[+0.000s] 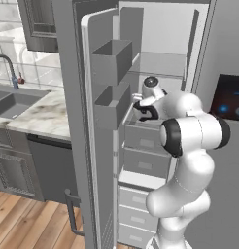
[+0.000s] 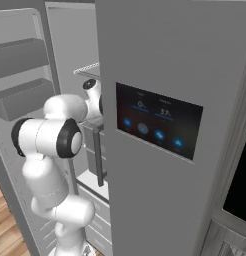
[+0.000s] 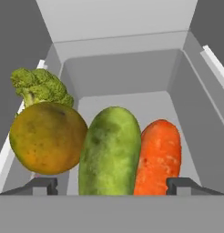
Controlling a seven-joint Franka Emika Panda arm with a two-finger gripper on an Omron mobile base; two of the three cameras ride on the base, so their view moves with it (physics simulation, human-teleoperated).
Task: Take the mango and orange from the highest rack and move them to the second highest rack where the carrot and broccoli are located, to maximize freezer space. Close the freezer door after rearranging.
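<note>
Gripper [image 3: 112,185] with jaws spread wide, grasping nothing, above the rack [image 3: 132,77]: orange [image 3: 48,138] left, mango [image 3: 110,152] centre, carrot [image 3: 158,157] right, broccoli [image 3: 38,86] behind the orange.

Readable figures and blurred, unreadable icons on the fridge door's dark touch panel [image 2: 159,122].

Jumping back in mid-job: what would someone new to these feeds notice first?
In the hand view, four items crowd one grey freezer rack: a round orange at left with green broccoli behind it, a long green mango in the middle, and an orange carrot at right. The open gripper straddles them. From the base views, the white arm reaches past the open freezer door.
</note>
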